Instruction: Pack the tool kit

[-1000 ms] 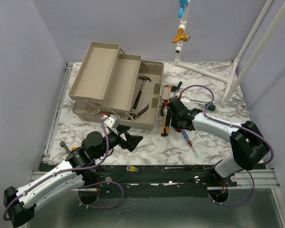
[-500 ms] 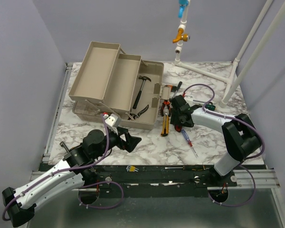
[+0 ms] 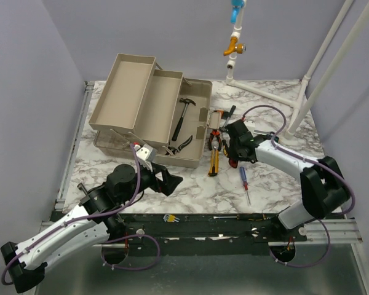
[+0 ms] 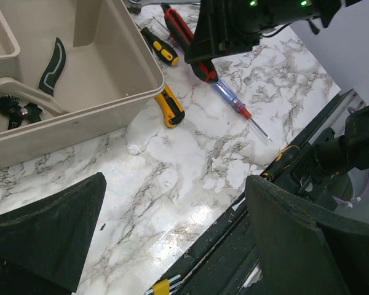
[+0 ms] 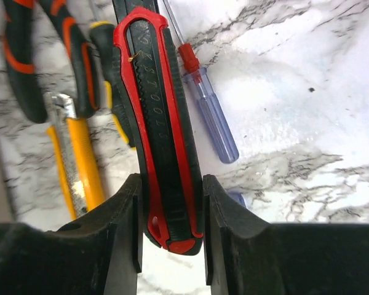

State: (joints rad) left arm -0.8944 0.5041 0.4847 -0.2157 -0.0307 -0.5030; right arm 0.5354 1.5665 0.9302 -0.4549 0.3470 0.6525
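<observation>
red knife [image 5: 162, 123] top cropped, pliers [image 5: 23, 80] head out of frame

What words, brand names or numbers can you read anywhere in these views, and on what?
Red knife, held in the right pincer: a row of raised characters along its black grip, only partly readable, with a run of zeros.
Toolbox: no text visible.
Nothing else shows readable text.

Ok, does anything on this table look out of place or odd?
Nothing looks spilled or damaged. One oddity: a small multicoloured item lies at the black rail along the near edge, away from the yellow knife and blue screwdriver lying right of the toolbox. The right gripper grips the red knife.
</observation>
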